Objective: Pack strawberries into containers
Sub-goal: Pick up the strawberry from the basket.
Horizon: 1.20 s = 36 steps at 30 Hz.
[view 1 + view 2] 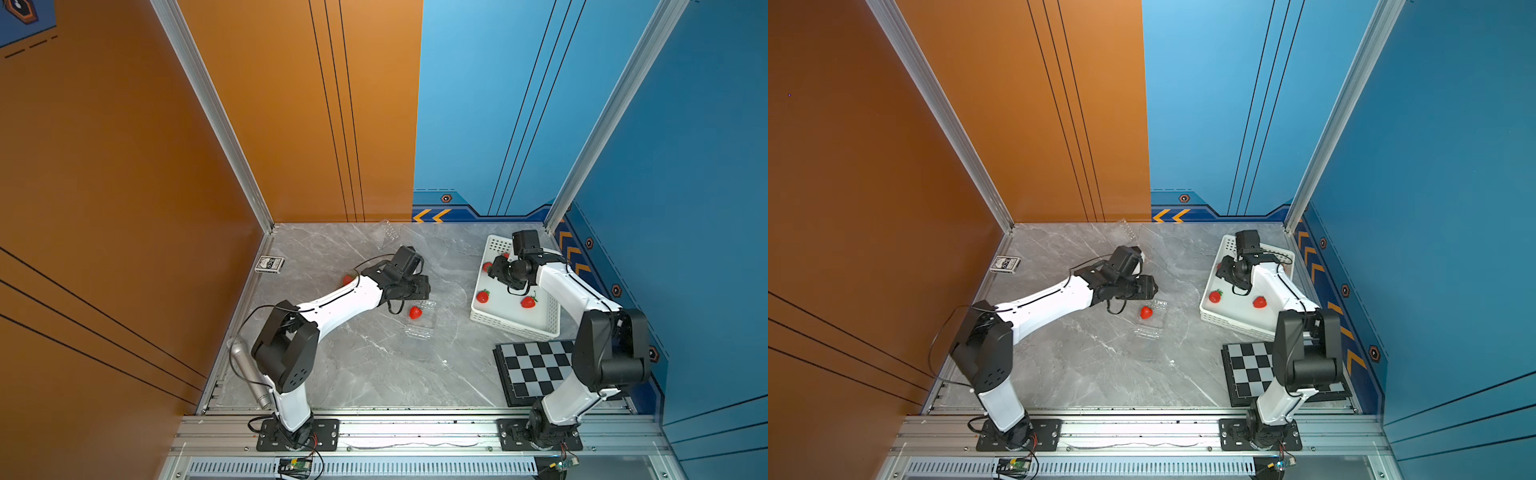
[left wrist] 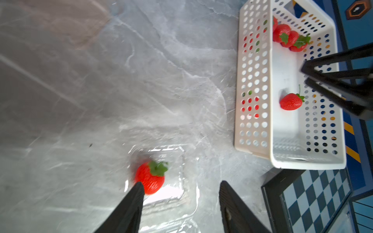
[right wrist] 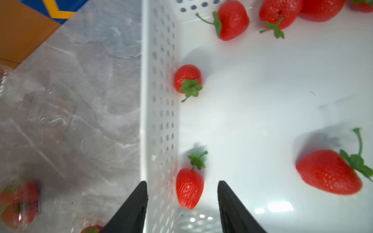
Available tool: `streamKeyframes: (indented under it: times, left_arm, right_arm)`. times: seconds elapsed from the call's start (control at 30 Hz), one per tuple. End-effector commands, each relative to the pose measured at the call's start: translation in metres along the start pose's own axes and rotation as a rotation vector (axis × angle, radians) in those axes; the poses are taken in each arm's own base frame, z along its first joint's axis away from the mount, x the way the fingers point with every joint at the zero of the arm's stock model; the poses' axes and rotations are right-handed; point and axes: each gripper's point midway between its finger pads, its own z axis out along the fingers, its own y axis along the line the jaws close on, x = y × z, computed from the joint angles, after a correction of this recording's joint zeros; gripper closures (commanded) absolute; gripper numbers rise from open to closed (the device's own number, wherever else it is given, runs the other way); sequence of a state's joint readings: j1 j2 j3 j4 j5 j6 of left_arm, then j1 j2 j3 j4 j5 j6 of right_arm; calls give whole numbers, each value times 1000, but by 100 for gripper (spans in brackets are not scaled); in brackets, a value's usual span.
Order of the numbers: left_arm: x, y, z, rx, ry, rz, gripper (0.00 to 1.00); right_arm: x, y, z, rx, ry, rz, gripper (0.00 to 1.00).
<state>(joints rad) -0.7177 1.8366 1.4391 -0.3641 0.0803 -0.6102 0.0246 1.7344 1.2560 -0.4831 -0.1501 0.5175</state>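
A clear container [image 1: 420, 328] lies open mid-table with one red strawberry [image 1: 414, 312] in it. My left gripper [image 2: 180, 182] hovers over this container [image 2: 181, 193], open and empty. That strawberry [image 2: 150, 177] lies well below the fingertips. My right gripper [image 3: 182, 182] is open over the white basket [image 3: 159, 121]. A strawberry [image 3: 189, 188] by the basket wall shows between its fingers, ungripped. Several more strawberries [image 3: 187, 77] lie in the basket. Another clear container [image 3: 20, 201] holding strawberries sits outside the basket.
The white perforated basket [image 1: 515, 328] stands at the right with loose strawberries [image 1: 483, 296]. An empty clear container [image 1: 386, 232] is by the back wall. A card box [image 1: 269, 264] lies at the left edge, a chessboard [image 1: 536, 370] front right, a silver cylinder [image 1: 249, 374] front left.
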Motion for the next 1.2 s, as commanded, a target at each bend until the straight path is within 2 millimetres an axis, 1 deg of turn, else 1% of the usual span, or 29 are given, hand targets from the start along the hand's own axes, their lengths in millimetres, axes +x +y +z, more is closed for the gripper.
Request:
streamKeyframes:
  times: [0.0, 0.1, 0.17, 0.33, 0.4, 0.43, 0.53, 0.63, 0.77, 0.9, 1.0, 1.17]
  left_arm:
    - [3, -23, 17, 31, 54, 56, 39]
    - [0, -37, 30, 54, 70, 71, 40]
    - [1, -43, 36, 64, 80, 75, 39]
    - [1, -45, 42, 72, 93, 72, 40]
    - [1, -46, 42, 72, 92, 74, 40]
    - [0, -46, 42, 72, 92, 74, 40]
    - [-1, -44, 40, 70, 90, 70, 40]
    - [-1, -42, 39, 68, 88, 69, 40]
    - [-1, -41, 38, 68, 89, 68, 41]
    - [1, -40, 38, 65, 93, 67, 41]
    - [1, -39, 37, 64, 93, 67, 41]
    - [2, -39, 36, 64, 93, 66, 41]
  right_arm:
    - [-23, 7, 25, -57, -9, 48, 42]
    - [-36, -1, 46, -51, -4, 88, 43]
    - [-41, -5, 58, -60, 5, 113, 43]
    - [-49, -8, 80, -99, 22, 179, 41]
    - [-54, -3, 81, -145, 16, 204, 39]
    - [-49, -6, 94, -153, 38, 227, 40]
    - [-48, -1, 99, -187, 44, 245, 39]
    - [-52, 6, 105, -249, 36, 281, 39]
    - [-58, 8, 104, -264, 5, 291, 38]
    - [-61, 4, 109, -253, -7, 319, 38]
    - [-65, 8, 116, -291, -12, 358, 38]
    - [-72, 6, 123, -299, -54, 403, 39]
